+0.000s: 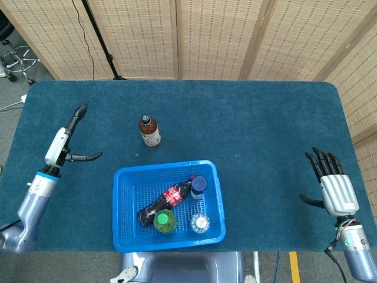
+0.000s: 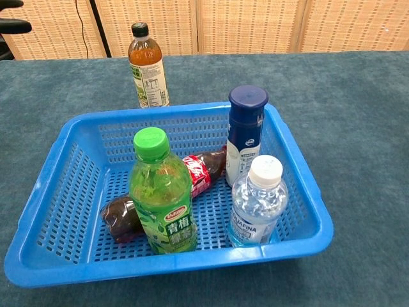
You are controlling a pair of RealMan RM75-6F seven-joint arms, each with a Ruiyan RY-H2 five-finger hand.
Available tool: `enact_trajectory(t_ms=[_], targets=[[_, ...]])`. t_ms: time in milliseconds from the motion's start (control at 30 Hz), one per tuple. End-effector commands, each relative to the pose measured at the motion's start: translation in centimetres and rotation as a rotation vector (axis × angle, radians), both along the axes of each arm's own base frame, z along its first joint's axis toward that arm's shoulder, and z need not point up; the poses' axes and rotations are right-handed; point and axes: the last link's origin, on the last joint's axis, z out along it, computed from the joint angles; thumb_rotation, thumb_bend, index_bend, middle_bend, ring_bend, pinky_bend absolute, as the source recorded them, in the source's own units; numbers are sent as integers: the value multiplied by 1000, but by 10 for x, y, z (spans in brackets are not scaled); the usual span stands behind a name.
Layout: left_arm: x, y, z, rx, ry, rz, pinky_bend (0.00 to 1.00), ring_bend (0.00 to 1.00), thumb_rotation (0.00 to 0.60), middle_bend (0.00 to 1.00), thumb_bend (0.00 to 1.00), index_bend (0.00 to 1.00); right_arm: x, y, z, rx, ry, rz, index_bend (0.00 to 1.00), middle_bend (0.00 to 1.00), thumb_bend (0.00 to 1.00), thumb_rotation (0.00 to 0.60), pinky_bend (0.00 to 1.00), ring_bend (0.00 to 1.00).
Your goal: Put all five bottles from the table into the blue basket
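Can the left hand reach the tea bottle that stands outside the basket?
Probably yes: the left hand is open, and only bare table lies between it and the tea bottle, which stands behind the basket.

Five bottles in all: one cola bottle (image 2: pixel 192 176), one green bottle (image 2: pixel 163 198), one water bottle (image 2: pixel 257 204), one navy bottle (image 2: pixel 246 131), one tea bottle (image 2: pixel 147 69). One blue basket (image 2: pixel 300 185). Two robot hands: left (image 1: pixel 66 140), right (image 1: pixel 333 186).
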Motion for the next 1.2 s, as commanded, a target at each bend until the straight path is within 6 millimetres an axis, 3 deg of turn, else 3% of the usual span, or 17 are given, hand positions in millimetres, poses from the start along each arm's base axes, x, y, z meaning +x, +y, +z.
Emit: enact_trajectory(t_ms=[33, 300, 433, 733, 1033, 1067, 1200], targets=[[-15, 19, -21, -29, -6, 93, 0, 0, 600, 0, 0, 0, -1, -1, -2, 10, -2, -4, 0, 0, 0, 600, 0, 0], [2, 60, -57, -125, 12, 126, 0, 0, 600, 0, 0, 0, 0, -1, -3, 15, -10, -6, 0, 0, 0, 600, 0, 0], [15, 80, -63, -148, 37, 130, 0, 0, 600, 0, 0, 0, -1, -1, -2, 15, -12, -10, 0, 0, 0, 600, 0, 0], [49, 103, -89, -226, 69, 112, 0, 0, 600, 0, 0, 0, -1, -2, -1, 16, -14, -8, 0, 0, 0, 600, 0, 0], [69, 110, -113, -279, 90, 107, 0, 0, 600, 0, 2, 0, -2, -4, -2, 25, -14, -12, 0, 0, 0, 600, 0, 0], [71, 111, -116, -283, 84, 112, 0, 0, 600, 0, 29, 0, -2, -4, -2, 24, -14, -15, 0, 0, 0, 600, 0, 0], [76, 110, -126, -305, 73, 111, 0, 0, 600, 0, 405, 0, -3, -5, -1, 23, -17, -19, 0, 0, 0, 600, 0, 0]])
